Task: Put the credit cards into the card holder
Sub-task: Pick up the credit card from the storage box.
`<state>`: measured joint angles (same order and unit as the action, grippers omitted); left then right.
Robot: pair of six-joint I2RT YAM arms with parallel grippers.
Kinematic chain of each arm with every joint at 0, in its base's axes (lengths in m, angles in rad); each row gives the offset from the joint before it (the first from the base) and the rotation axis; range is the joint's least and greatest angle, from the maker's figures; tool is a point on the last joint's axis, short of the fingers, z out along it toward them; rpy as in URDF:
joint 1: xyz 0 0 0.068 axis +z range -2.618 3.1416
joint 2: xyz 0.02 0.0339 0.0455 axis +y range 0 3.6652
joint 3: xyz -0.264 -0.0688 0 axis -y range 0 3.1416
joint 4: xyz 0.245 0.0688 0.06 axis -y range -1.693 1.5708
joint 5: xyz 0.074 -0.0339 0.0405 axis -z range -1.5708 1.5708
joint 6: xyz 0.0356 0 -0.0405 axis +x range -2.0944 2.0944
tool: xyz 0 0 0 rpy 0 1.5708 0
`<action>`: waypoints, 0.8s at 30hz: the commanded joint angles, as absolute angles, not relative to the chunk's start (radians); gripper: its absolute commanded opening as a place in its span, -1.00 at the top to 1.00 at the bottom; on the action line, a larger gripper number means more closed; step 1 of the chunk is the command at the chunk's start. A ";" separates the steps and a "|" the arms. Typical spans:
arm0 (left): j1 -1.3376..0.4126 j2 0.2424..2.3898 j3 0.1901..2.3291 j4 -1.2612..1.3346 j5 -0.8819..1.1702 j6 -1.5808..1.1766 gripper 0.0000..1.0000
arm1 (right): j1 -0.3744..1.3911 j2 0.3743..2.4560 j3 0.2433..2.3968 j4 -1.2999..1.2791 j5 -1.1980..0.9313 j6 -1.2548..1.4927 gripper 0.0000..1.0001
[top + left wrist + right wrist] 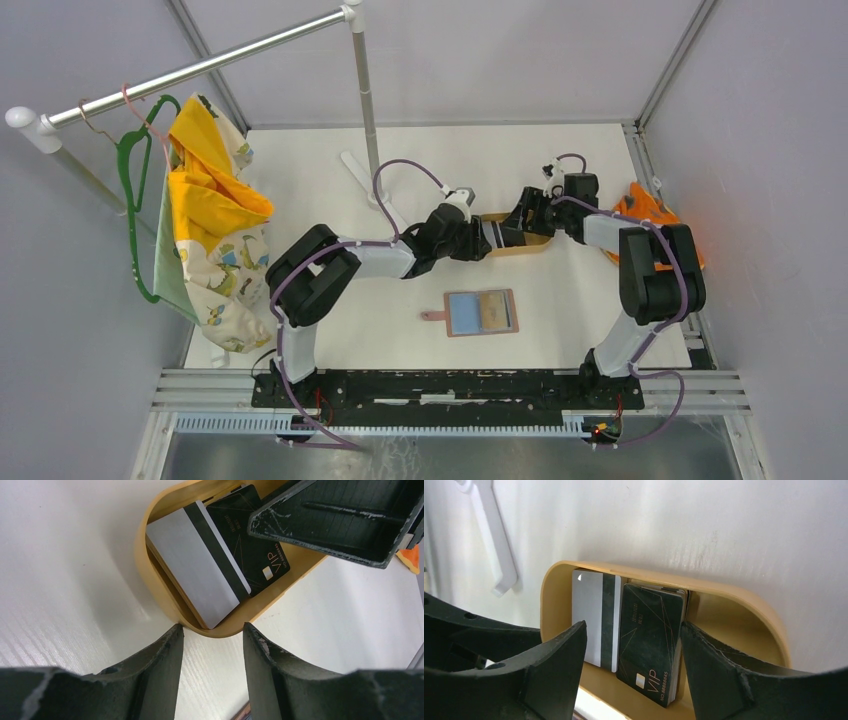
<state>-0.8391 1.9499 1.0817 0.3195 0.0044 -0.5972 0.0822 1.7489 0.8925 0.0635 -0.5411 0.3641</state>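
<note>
Grey walls (60, 330) box me in. At left, a rail (200, 70) carries a yellow cloth (215, 200). On the white table (400, 330), my left gripper (212, 627) is closed on the rim of the tan tray (141, 550) holding the credit cards (200, 575). The card holder (481, 313) lies unfolded nearer my bases. My right gripper (633, 625) is spread astride the black card (649, 640), not clamped. An orange cloth (650, 210) sits far right.

Tray (141, 550) rim, right pincer (633, 630) crowd cards (200, 575); around wallet (481, 312) apparently open.
</note>
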 commanded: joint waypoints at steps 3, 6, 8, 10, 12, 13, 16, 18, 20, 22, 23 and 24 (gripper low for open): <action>-0.836 1.950 1.117 0.340 0.024 -0.554 -0.04 | 0.079 1.712 0.851 0.182 -0.779 0.481 -0.41; -0.834 1.948 1.117 0.341 0.026 -0.554 -0.04 | 0.073 1.707 0.839 0.211 -0.805 0.499 -0.30; -0.834 1.947 1.117 0.339 0.027 -0.555 -0.04 | 0.071 1.709 0.839 0.211 -0.807 0.500 -0.28; -0.835 1.946 1.117 0.338 0.026 -0.554 -0.04 | 0.071 1.712 0.838 0.212 -0.810 0.502 -0.22; -0.835 1.944 1.117 0.337 0.026 -0.554 -0.04 | 0.069 1.715 0.838 0.217 -0.817 0.505 -0.16; -0.834 1.944 1.117 0.337 0.028 -0.554 -0.04 | 0.069 1.715 0.838 0.218 -0.818 0.505 -0.11; -0.834 1.944 1.118 0.337 0.031 -0.555 -0.04 | 0.070 1.722 0.836 0.216 -0.816 0.504 -0.06; -0.833 1.944 1.120 0.337 0.033 -0.555 -0.03 | 0.070 1.732 0.838 0.210 -0.820 0.502 -0.04; -0.832 1.944 1.120 0.337 0.034 -0.555 -0.03 | 0.070 1.742 0.839 0.208 -0.825 0.503 0.01; -0.833 1.945 1.120 0.337 0.035 -0.555 -0.03 | 0.069 1.751 0.845 0.193 -0.820 0.492 0.02; -0.833 1.945 1.120 0.337 0.034 -0.555 -0.03 | 0.070 1.754 0.847 0.185 -0.817 0.487 0.02; -0.832 1.945 1.120 0.337 0.034 -0.555 -0.03 | 0.070 1.758 0.848 0.177 -0.811 0.482 0.02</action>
<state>-0.8368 1.9499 1.0821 0.3050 0.0128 -0.5972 0.0505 1.7329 0.8528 0.2386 -0.7712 0.4831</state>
